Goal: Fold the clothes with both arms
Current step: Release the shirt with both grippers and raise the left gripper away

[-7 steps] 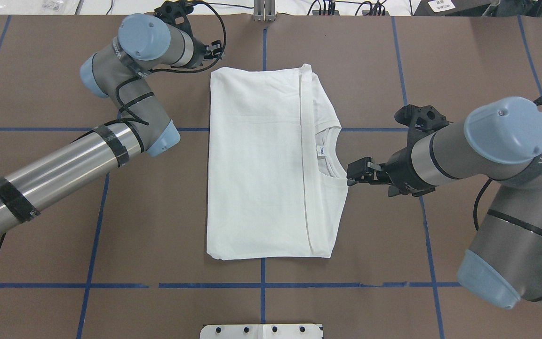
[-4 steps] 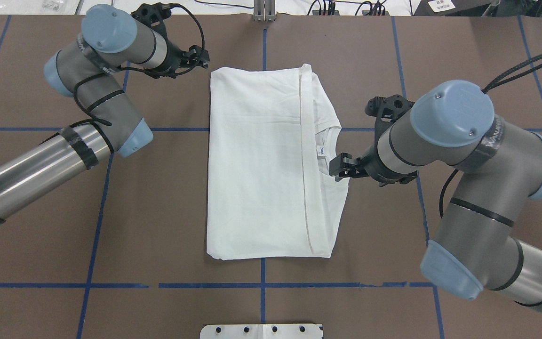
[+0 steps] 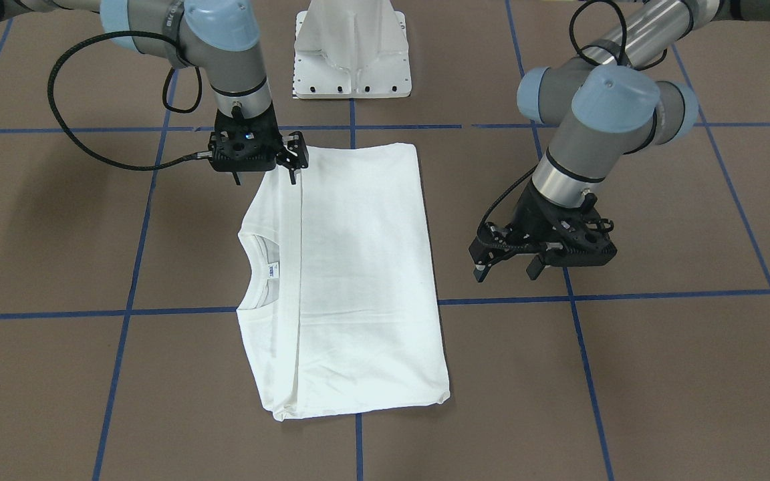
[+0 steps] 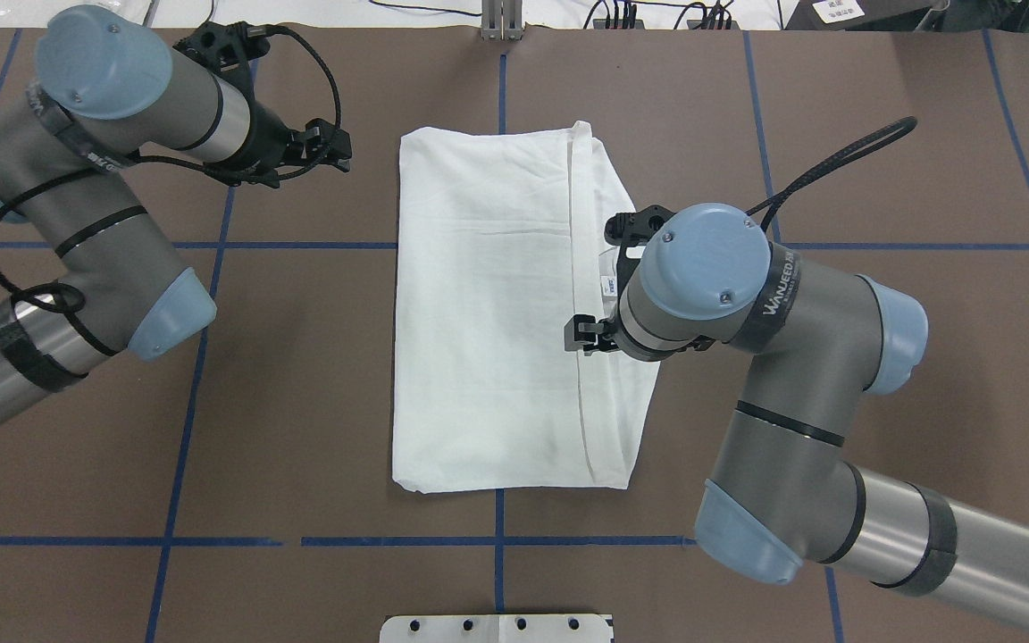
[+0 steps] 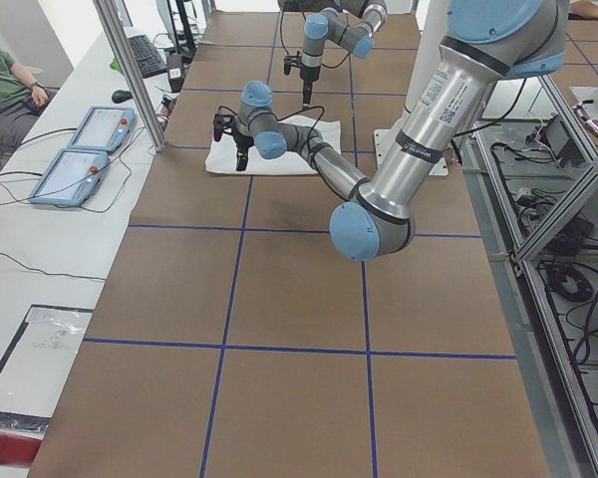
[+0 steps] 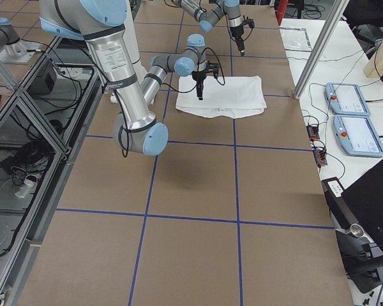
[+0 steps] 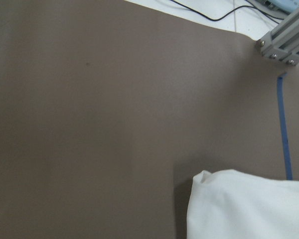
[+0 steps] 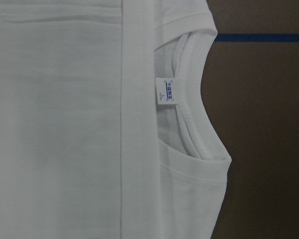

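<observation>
1. In the middle of the table (image 4: 300,402) the shirt (image 4: 479,313) lies flat as a folded rectangle. Its collar (image 8: 192,114) and label (image 8: 168,91) show at the right edge, and a hem (image 4: 575,223) runs from far to near just left of them.
2. The right gripper (image 4: 581,334) hangs above the shirt, over that hem and beside the collar. Its fingers are spread and it holds nothing. Its wrist camera looks straight down on the collar from some height, so it appears clear of the cloth.
3. The left gripper (image 4: 334,149) hovers over bare table, just left of the shirt's far left corner. It is also spread and empty.
4. The fold looks partly done, and the step in hand seems to be lining up for the next grasp. To do it well:
   - The right gripper should come down squarely on an edge and pinch every layer, not just the top one.
   - The left gripper should take a matching hold on the far side.
   - Both should then lift evenly, so the rectangle stays square and the hem does not slide.
5. Compared with half a second ago:
   - The right gripper has moved left, from the collar's outer edge to over the hem, and its arm now covers part of the collar.
   - The left gripper has drawn further left, away from the far corner.
   - The shirt has not shifted.
</observation>
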Motion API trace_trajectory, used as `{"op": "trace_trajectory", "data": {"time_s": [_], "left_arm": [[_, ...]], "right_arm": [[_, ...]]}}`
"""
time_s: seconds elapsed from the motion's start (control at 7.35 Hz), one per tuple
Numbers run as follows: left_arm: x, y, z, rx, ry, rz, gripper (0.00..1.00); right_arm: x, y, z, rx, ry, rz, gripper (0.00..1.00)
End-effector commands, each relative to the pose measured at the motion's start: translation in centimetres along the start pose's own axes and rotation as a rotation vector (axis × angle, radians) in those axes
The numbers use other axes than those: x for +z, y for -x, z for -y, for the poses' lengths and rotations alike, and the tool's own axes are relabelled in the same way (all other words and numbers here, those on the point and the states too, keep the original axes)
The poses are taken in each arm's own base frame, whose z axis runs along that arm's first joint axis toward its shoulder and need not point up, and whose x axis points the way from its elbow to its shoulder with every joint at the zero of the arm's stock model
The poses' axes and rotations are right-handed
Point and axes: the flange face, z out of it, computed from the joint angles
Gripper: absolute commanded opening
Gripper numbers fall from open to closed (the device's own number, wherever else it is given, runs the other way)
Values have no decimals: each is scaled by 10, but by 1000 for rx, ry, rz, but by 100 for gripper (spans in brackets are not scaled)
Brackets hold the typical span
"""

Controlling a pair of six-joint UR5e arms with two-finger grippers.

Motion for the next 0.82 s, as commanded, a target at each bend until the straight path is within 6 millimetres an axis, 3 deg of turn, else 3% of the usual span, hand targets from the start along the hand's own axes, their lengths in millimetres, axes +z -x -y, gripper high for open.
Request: {"op": "trace_trajectory", "data": {"time_s": [0.0, 0.41, 0.68], "left_arm": [[-30, -13, -33, 13, 49, -4, 100], [-27, -13, -38, 16, 59, -3, 100], [-28, -15, -40, 15, 69, -9, 100]], "right_arm": [[24, 24, -38, -61, 9, -27, 100], [46, 33, -80, -134, 53, -46, 100], [47, 32, -90, -201, 91, -110, 100]]}}
